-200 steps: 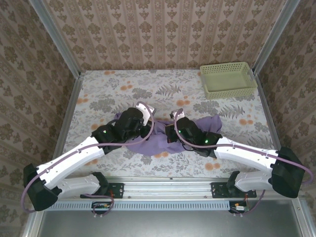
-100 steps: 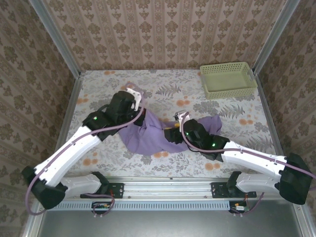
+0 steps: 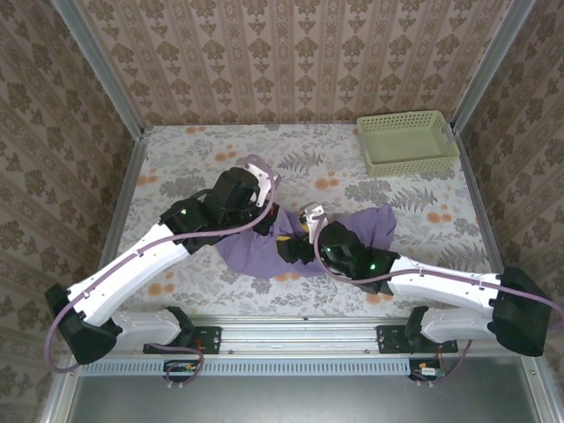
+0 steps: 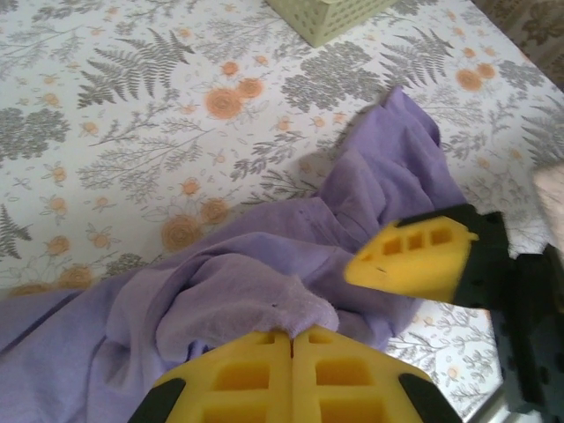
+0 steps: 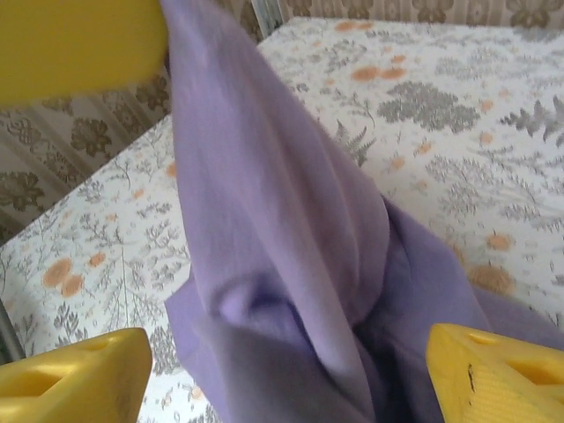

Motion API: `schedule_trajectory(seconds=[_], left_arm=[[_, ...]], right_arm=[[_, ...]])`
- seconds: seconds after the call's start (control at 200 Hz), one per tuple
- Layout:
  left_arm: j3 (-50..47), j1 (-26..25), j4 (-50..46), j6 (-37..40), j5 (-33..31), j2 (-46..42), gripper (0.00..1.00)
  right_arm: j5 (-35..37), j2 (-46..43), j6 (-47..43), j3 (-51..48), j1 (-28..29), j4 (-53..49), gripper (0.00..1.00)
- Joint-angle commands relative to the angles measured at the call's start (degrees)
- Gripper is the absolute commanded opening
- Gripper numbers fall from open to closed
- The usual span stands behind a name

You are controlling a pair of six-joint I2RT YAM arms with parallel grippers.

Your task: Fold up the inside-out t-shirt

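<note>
The inside-out t-shirt (image 3: 366, 222) is a lavender heap across the middle of the flowered table, bunched and uneven. My left gripper (image 3: 267, 214) is shut on a fold of it; in the left wrist view the yellow fingers (image 4: 256, 370) meet with fabric (image 4: 247, 295) pinched at the tips of the left gripper (image 4: 291, 333). That fold rises as a taut strip (image 5: 256, 176) in the right wrist view. My right gripper (image 3: 295, 245) stands open just right of the left one, its fingers (image 5: 79, 379) wide apart on either side of the hanging cloth, not touching it.
A pale green mesh basket (image 3: 407, 141) stands at the back right corner, its corner also in the left wrist view (image 4: 330, 18). Metal rails (image 3: 123, 189) and patterned walls bound the table. Bare tablecloth (image 3: 326, 159) lies behind the shirt.
My right gripper has opened and let go of the shirt, then shifted left. My left gripper, still shut on the fabric, swung up and left, then came back toward the middle.
</note>
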Motion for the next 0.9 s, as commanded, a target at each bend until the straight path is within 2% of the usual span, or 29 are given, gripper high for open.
schedule_trajectory(seconds=[0.0,0.125,0.18,0.26,0.33,0.38,0.45,0.515,0.61,0.895], left_arm=[[0.74,-1.05,0.45,-0.20,3.27,-1.70,0.00],[0.60,-2.00,1.41,-0.31,5.75,-2.02,0.00],[0.08,-2.16,1.65,-0.41,6.26,-2.38,0.00],[-2.01,-2.16,2.47,-0.97,5.07,-3.72,0.00],[-5.05,-1.85,3.53,-2.15,1.73,-5.85,0.13],[-8.39,-1.20,4.79,-3.81,-0.73,-7.80,0.18],[-13.91,-0.06,6.97,-7.18,-4.58,-11.91,0.26],[-19.96,0.98,10.53,-10.07,-5.46,-16.13,0.40],[-27.53,1.94,16.01,-13.34,-3.23,-20.10,0.48],[-34.63,4.68,25.49,-18.04,1.17,-12.54,0.50]], right_arm=[[2.02,3.69,-2.85,2.88,0.18,7.19,0.83],[5.01,7.70,-1.93,5.19,0.11,9.75,0.81],[6.80,8.55,-1.27,5.65,0.03,10.74,0.77],[8.02,9.09,0.06,6.56,-0.32,10.13,0.59],[7.77,8.65,1.37,6.65,-0.41,9.45,0.35],[7.17,7.92,2.45,6.38,-0.43,8.63,0.21],[7.09,6.42,4.51,5.01,-0.48,8.05,0.10],[7.16,4.56,6.61,3.29,-0.83,8.04,0.08],[5.83,2.94,10.55,2.10,-2.45,7.65,0.02],[-2.31,2.15,14.95,0.56,-3.33,13.19,0.00]])
